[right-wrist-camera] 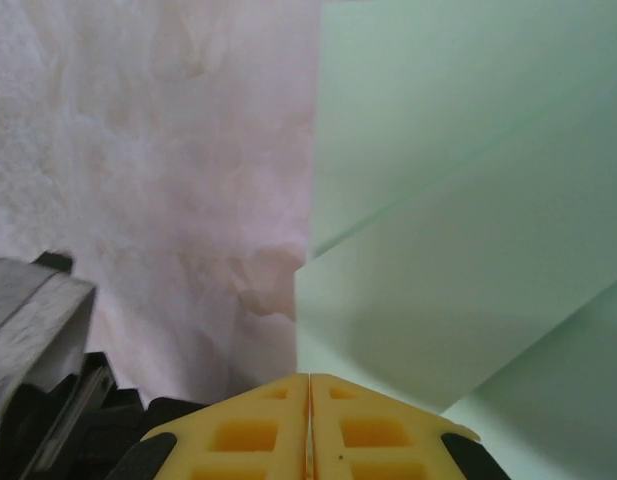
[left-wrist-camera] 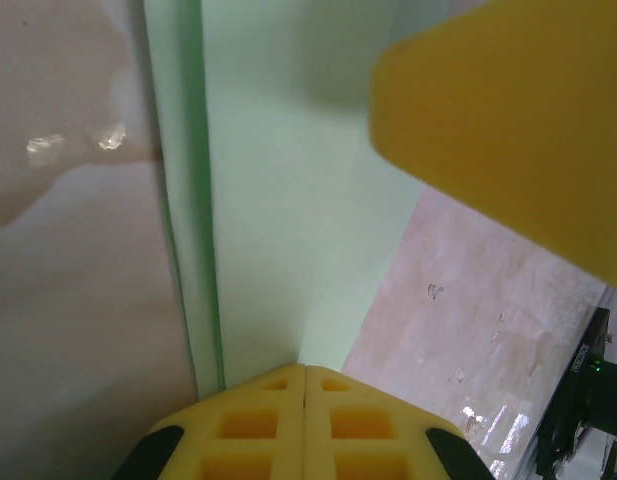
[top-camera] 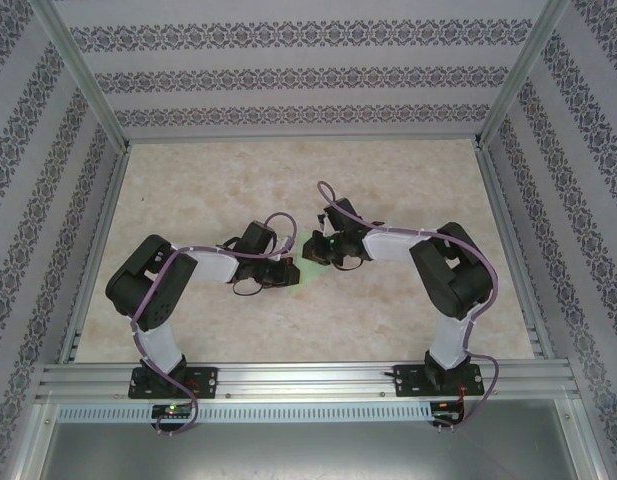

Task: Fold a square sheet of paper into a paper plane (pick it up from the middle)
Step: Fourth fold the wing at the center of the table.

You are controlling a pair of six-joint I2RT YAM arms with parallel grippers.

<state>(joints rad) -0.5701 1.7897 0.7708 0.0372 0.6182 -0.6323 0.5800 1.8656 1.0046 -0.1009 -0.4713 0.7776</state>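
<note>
The paper [left-wrist-camera: 288, 200] lies between the closed left pincer [left-wrist-camera: 305, 370] and closed right pincer [right-wrist-camera: 309, 378], fold running straight ahead of the left; hold indeterminate.

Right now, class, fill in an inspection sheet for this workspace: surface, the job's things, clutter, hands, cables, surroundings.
Surface: marbled beige table, glossy.
Job's things: green paper, partly folded with layered flaps, at the table's middle where the hands meet.
Clutter: nothing seen.
Hands: left hand shut, right hand shut, both tips at the paper; whether they pinch it is unclear.
Cables: purple cables run along both arms.
Surroundings: patterned walls, aluminium frame.
</note>
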